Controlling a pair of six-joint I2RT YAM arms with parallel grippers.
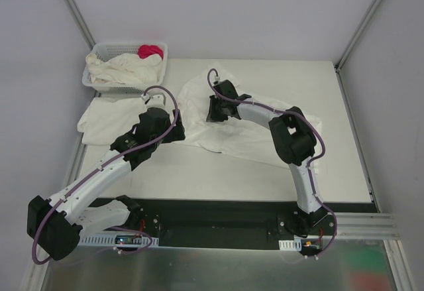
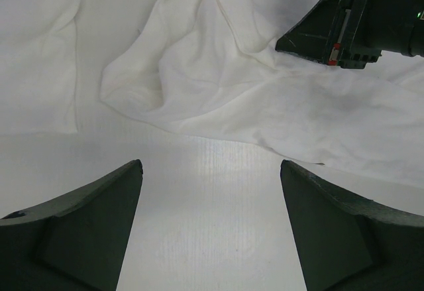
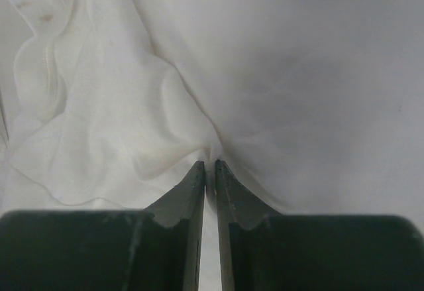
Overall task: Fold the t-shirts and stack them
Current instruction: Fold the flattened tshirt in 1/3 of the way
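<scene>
Right wrist view alone: right gripper (image 3: 210,164) a slit apart at shirt (image 3: 119,105) pucker, hold unclear. Left gripper (image 2: 211,165) wide, empty, shirt at 12 o'clock; top view hides both gaps.

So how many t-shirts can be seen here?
3: a spread t-shirt mid-table, a flat t-shirt at the left, a bundled t-shirt in the basket; more may hide there.

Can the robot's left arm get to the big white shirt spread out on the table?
Probably yes. The left end effector is open over the table, and the spread-out shirt starts just ahead, nothing between. The right end effector pinches it farther off, not blocking.
</scene>
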